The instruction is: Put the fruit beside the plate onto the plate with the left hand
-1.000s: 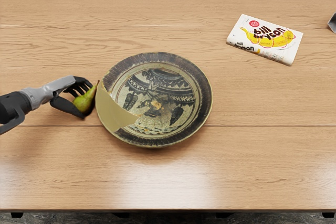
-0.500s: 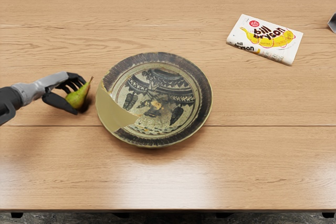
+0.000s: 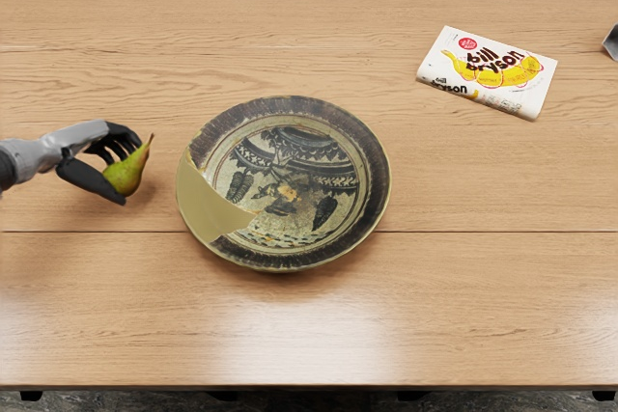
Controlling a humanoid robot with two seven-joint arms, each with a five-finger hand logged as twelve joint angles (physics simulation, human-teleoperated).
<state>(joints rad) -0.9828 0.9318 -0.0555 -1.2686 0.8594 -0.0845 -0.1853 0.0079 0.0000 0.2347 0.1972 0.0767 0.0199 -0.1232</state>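
Since the pear (image 3: 126, 169) must go onto the plate (image 3: 378, 156) nearby, the left hand (image 3: 97, 156) grips it in curled fingers (image 3: 118, 141)

One pear (image 3: 126, 169), one plate (image 3: 380, 180), one book (image 3: 487, 71), one robot hand (image 3: 95, 155)

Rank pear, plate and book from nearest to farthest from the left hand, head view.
1. pear: held by the left hand, far left of the table.
2. plate: centre, right of the pear.
3. book: far right, toward the back.
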